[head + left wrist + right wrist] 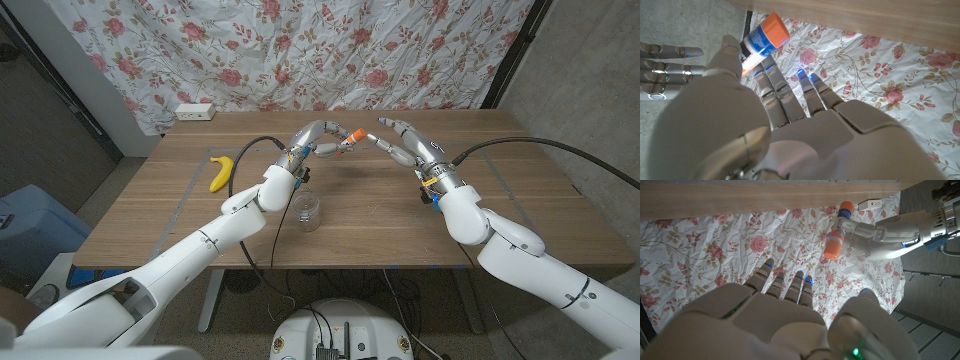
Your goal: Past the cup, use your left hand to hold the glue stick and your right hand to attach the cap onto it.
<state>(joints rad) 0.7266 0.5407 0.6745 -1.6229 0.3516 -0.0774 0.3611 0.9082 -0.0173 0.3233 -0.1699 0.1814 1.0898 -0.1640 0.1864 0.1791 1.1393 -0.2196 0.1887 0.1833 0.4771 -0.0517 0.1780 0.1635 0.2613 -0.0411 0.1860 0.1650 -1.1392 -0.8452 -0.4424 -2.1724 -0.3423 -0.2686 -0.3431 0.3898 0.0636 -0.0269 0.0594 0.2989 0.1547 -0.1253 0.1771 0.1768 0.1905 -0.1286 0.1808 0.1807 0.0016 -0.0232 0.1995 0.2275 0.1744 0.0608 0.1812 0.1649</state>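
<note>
My left hand [314, 141] holds a glue stick [349, 141] in the air over the far half of the table, beyond a clear cup [309, 211]. The left wrist view shows the stick [765, 37] with a blue and white label and an orange end, pinched at the fingertips of that hand [765, 130]. In the right wrist view the stick [836, 232] is orange at both ends and sits in the left hand [875, 230]. My right hand [405, 141] hovers just right of the stick with fingers apart and nothing in it [785, 315]; its fingers [665, 65] reach toward the stick.
A banana [221, 172] lies on the left of the wooden table [520, 200]. A white power strip [195, 112] sits at the far left edge, in front of a flowered cloth [330, 50]. Black cables run across the table near both arms.
</note>
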